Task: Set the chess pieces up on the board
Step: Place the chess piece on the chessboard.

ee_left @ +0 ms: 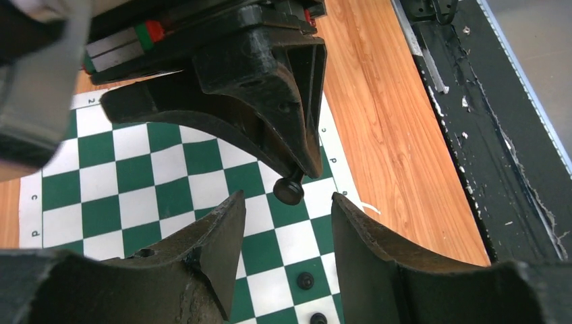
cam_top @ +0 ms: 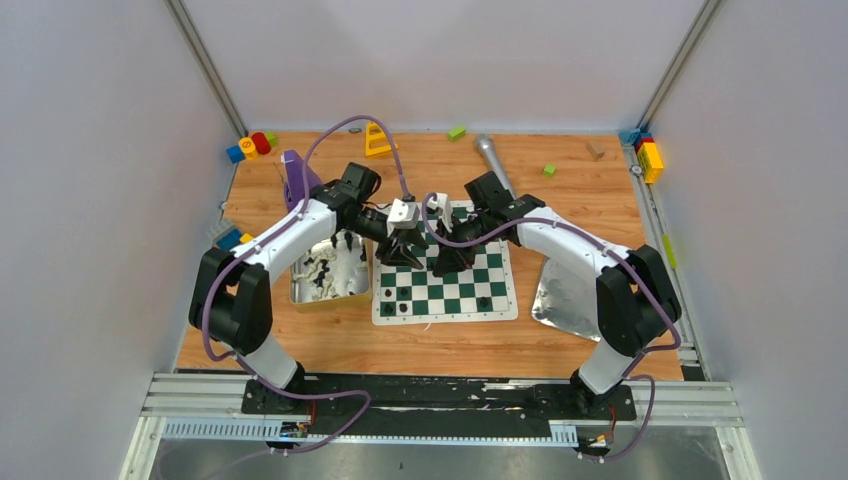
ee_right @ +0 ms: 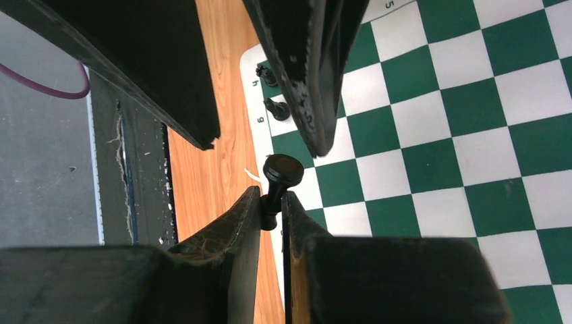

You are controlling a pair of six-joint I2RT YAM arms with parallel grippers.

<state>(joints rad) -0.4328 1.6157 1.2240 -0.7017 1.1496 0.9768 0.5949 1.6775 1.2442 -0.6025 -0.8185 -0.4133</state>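
The green and white board lies mid-table, with both grippers meeting above its far half. My right gripper is shut on the stem of a black pawn, whose flat base sticks out past the tips. My left gripper faces it, open. The same pawn hangs between the left fingertips without touching either. A few black pieces stand on squares near the board's edge, also seen in the right wrist view as black pieces.
A metal tray holding several black and white pieces sits left of the board. A shiny tray lies to the right. Toy blocks, a yellow block and a silver cylinder lie at the back.
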